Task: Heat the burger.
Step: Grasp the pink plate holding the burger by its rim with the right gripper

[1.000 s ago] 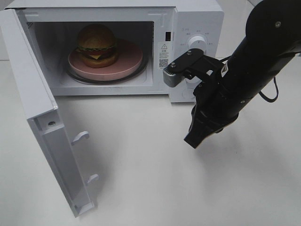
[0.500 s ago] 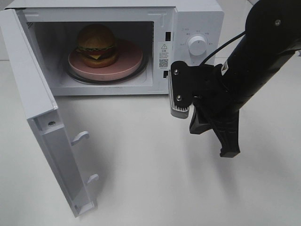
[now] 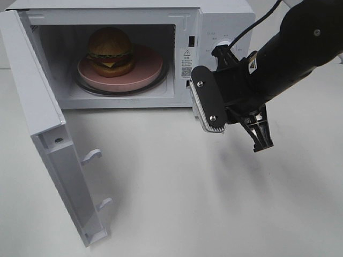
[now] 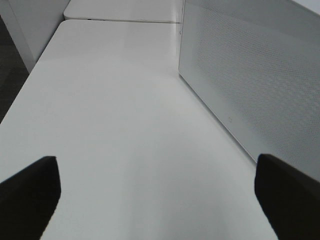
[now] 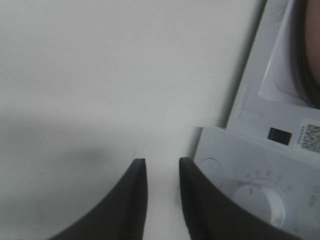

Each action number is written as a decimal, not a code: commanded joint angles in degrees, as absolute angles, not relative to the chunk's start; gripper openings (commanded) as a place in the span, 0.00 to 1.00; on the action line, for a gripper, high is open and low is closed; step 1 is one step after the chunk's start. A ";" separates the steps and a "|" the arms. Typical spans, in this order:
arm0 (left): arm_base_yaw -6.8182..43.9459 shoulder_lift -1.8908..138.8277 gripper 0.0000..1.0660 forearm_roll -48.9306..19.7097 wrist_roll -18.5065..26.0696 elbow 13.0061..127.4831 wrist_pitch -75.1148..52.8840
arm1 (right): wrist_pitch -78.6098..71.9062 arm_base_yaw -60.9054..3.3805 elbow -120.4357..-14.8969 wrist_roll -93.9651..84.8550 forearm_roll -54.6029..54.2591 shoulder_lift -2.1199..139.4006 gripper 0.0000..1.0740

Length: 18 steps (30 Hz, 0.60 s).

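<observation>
The burger (image 3: 110, 51), with its brown bun, lettuce and cheese, sits on a round pink plate (image 3: 147, 64) inside the white microwave (image 3: 225, 16). The microwave door (image 3: 45, 128) is swung wide open to the left. My right gripper (image 3: 238, 139) hangs in front of the control panel, right of the cavity, apart from the burger. Its fingers (image 3: 210, 104) stand apart with nothing between them. In the right wrist view the right gripper (image 5: 161, 162) shows a narrow gap beside the dial (image 5: 260, 200). My left gripper (image 4: 155, 160) is wide open and empty over bare table.
The white table (image 3: 177, 203) stretches in front of the microwave. The open door juts toward the front left edge. In the left wrist view a white perforated microwave panel (image 4: 250, 75) stands beside the left gripper, and the table's edge (image 4: 30, 75) runs on the other side.
My right gripper has stayed by the dial, turned about its wrist, and its jaws have parted from shut. The burger, the door and the left gripper have not moved.
</observation>
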<state>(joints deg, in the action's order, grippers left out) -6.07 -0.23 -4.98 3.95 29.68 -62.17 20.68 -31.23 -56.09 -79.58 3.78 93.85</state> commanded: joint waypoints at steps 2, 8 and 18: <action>-6.30 -1.26 0.92 -4.93 3.61 29.56 -61.25 | 16.62 -31.00 -56.49 -79.30 4.64 93.51 0.55; -6.30 -1.26 0.92 -4.93 3.61 29.56 -61.25 | 14.50 -32.14 -56.49 -76.49 4.81 93.51 0.76; -6.30 -1.26 0.92 -4.93 3.61 29.56 -61.25 | 8.48 -34.32 -56.49 -68.53 9.11 93.51 0.82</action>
